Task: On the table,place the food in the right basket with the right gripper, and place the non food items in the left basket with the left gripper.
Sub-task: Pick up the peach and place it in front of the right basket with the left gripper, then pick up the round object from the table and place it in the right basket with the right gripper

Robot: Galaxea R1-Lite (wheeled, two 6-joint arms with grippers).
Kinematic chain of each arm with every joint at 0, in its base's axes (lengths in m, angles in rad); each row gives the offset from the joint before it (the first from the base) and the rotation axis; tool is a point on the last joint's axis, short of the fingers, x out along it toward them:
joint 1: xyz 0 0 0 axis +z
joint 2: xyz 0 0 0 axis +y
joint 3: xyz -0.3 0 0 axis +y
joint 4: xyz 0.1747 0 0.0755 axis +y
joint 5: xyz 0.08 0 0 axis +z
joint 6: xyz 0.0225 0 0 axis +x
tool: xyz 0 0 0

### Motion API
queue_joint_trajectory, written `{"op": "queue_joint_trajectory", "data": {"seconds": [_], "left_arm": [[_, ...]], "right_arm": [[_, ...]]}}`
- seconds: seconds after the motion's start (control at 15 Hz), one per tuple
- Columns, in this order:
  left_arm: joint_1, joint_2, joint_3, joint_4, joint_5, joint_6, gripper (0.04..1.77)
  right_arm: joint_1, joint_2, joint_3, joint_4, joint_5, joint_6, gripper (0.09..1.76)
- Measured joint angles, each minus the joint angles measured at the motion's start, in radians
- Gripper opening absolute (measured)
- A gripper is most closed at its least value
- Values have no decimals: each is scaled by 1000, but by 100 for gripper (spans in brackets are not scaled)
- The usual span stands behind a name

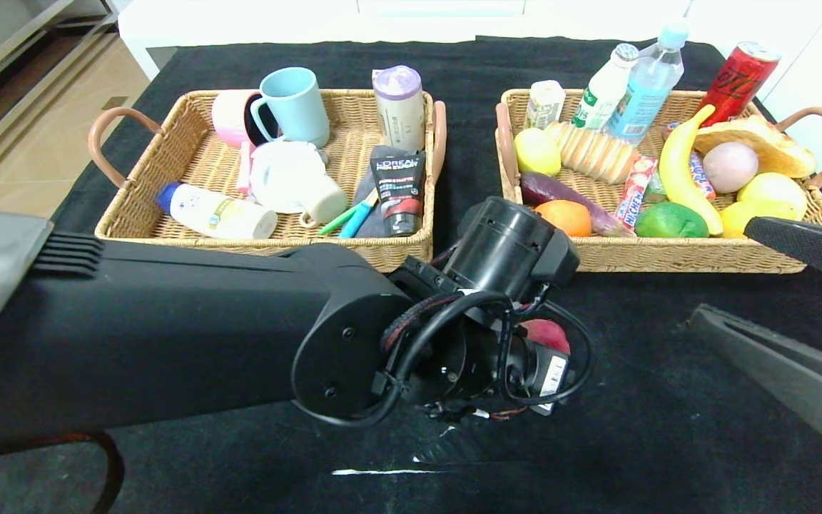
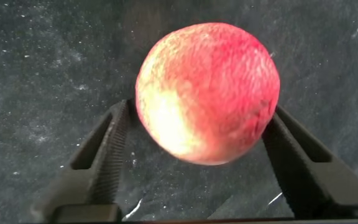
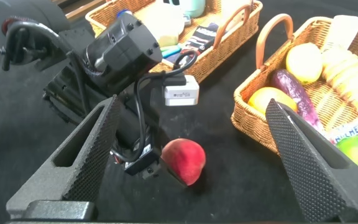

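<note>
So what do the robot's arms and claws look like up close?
Both are black. The left arm is a thick, smooth black tube ending in a round black wrist, with looping black cables and a small grey-white box bearing a label. The left gripper has two long tapered black fingers with ridged inner faces. The right gripper matches it, its black fingers covered in a dotted grip texture.

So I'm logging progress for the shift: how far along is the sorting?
Nearly done. Both baskets are full: bottle in the left basket, eggplant and orange in the right basket. Only the peach remains on the table, between the left gripper's open jaws. The right gripper, open, should move it.
</note>
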Motion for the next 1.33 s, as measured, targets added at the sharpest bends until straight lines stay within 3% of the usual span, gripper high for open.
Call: {"op": "queue_joint_trajectory", "data": {"seconds": [0.33,0.53,0.73,1.0,1.33], "left_arm": [[0,-59,32,2,7,13,159],[1,-137,129,-9,-12,64,163],[19,-242,243,-50,-73,102,166],[73,-381,464,-268,-140,227,168],[169,-532,753,-535,-268,329,169]], "right_arm": [[1,6,2,-2,0,-4,171],[1,13,2,-1,1,-3,171],[1,21,3,-1,1,-3,171],[-3,36,4,1,-2,-2,171],[0,66,9,0,-3,-2,171]]}}
